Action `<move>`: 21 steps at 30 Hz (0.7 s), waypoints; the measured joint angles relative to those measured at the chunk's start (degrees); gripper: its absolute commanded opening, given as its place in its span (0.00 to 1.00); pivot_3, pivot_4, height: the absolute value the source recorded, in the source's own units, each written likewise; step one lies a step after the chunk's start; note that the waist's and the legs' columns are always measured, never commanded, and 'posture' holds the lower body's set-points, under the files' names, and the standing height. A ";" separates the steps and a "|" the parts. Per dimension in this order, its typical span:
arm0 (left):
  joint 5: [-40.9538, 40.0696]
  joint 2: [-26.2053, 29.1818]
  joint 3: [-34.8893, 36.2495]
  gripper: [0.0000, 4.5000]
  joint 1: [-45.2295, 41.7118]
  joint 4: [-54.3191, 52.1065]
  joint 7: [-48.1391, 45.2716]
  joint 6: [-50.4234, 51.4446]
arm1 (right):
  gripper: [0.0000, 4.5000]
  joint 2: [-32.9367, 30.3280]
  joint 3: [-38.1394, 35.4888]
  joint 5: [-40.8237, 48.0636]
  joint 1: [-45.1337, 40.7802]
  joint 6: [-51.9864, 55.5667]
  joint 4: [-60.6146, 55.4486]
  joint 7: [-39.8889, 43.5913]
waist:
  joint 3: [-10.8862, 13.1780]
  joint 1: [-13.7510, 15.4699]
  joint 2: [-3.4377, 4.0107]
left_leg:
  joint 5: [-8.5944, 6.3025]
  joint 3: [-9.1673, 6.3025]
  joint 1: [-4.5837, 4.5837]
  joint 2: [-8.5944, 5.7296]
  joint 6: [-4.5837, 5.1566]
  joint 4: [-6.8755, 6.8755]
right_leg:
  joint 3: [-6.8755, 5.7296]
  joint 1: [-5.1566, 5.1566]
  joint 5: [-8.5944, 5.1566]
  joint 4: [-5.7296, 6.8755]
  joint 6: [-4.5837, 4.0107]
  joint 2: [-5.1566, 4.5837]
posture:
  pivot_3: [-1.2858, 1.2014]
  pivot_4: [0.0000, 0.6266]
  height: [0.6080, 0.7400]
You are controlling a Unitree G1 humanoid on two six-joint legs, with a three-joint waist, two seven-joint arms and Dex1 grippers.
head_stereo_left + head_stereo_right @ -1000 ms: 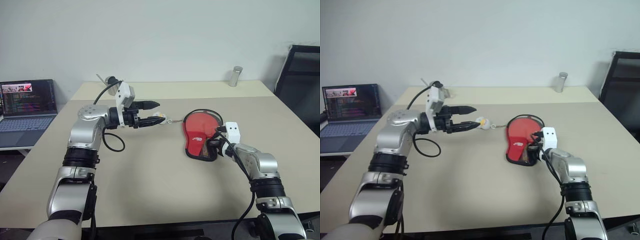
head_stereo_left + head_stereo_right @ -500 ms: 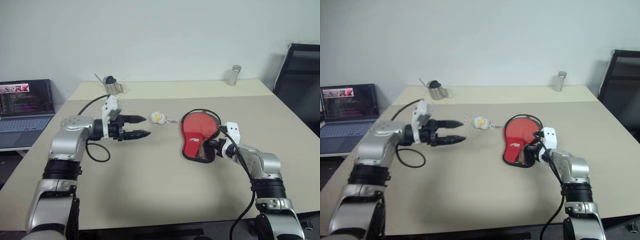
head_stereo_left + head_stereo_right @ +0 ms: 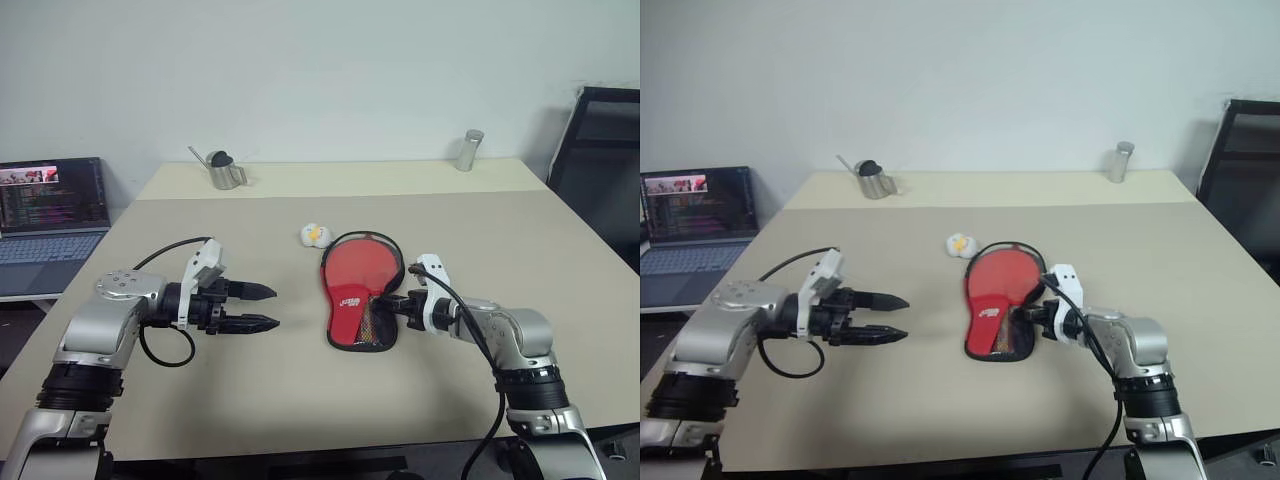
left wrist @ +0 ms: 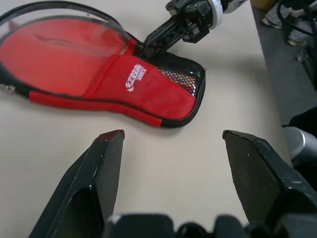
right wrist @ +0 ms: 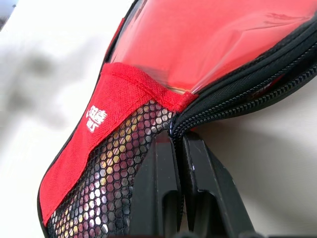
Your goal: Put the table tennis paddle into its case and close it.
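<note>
Red case (image 3: pixel 358 290) lies mid-table (image 3: pixel 300 400), the right gripper (image 3: pixel 392 305) pinched shut on its zipper edge; left gripper (image 3: pixel 262 307) hovers open, well apart.

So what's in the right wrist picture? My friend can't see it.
The right gripper, shut, pinches the edge of the red case by its black zip. A mesh pocket and white logo show, on a pale table.

- case (image 3: pixel 355 295): red with black trim, white logo, black honeycomb mesh right by the right fingers (image 5: pixel 163 198)
- table (image 3: pixel 300 390): plain beige
</note>
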 measured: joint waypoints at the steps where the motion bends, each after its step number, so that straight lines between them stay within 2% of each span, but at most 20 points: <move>1: -0.50 0.15 0.12 0.77 0.41 -0.74 0.20 0.56 | 0.00 0.46 -0.11 0.30 0.70 1.07 -1.34 -0.83 | 0.00 0.01 0.00 | 0.00 0.00 0.00 0.00 0.00 0.00 | 0.00 0.00 0.00 0.00 0.00 0.00 | 0.52 0.24 1.00; 5: -3.27 1.23 0.75 0.77 2.92 -5.41 0.96 3.21 | 0.00 1.89 -1.21 2.29 6.08 7.63 -11.59 -3.93 | 0.00 0.27 0.00 | -0.01 -0.02 -0.03 0.00 -0.01 -0.02 | -0.01 -0.01 -0.01 -0.04 0.00 -0.01 | 0.52 0.24 1.00; 12: -7.82 6.24 2.67 0.77 8.27 -12.51 0.20 6.49 | 0.00 6.06 -5.56 5.13 13.70 20.42 -26.45 -8.19 | 0.00 0.38 0.01 | -0.02 -0.03 0.02 0.01 -0.03 -0.03 | -0.01 0.00 -0.16 -0.04 0.21 -0.02 | 0.52 0.24 1.00; 16: -8.78 7.77 2.64 0.77 9.02 -13.46 -0.47 6.50 | 0.00 8.41 -6.65 5.57 15.13 24.78 -30.97 -9.60 | 0.01 0.41 0.01 | -0.02 -0.03 0.01 0.01 -0.03 -0.03 | -0.02 0.00 -0.17 -0.05 0.24 -0.02 | 0.52 0.24 1.00; 21: -9.35 8.26 2.37 0.77 8.69 -13.46 -0.58 6.51 | 0.00 8.98 -6.64 6.85 17.19 25.19 -33.35 -10.67 | 0.01 0.43 0.01 | -0.02 -0.02 0.00 0.00 -0.03 -0.04 | -0.03 0.00 -0.18 -0.09 0.25 -0.01 | 0.52 0.24 1.00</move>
